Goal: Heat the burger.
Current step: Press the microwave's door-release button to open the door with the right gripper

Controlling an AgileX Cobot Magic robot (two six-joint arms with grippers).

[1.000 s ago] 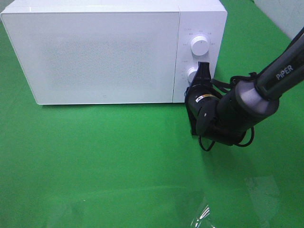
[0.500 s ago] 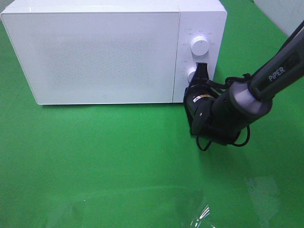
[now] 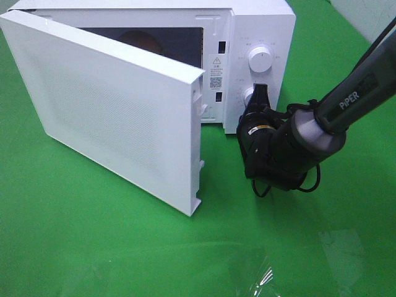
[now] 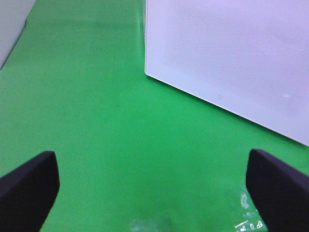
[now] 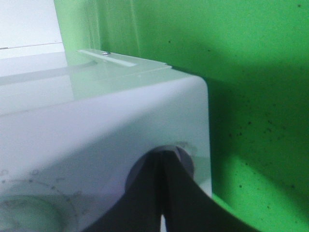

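Right fingers (image 3: 260, 99), pressed together, touch the lower round white knob (image 3: 249, 97) of a white boxy microwave (image 3: 263, 21). Beside them its door (image 3: 111, 111) stands open, a round brown-bunned burger (image 3: 141, 41) dimly visible inside. Left fingers (image 4: 29, 180) hang apart over the green surface (image 4: 120, 121). Shutting and heating probably remain.

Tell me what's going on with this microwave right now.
The right gripper, fingers closed together, is pressing its tip against the lower control on the panel of the white microwave. The microwave door stands swung open, and a rounded brown shape, likely the burger, sits dimly inside. The left gripper hangs open over the green cloth, holding nothing.
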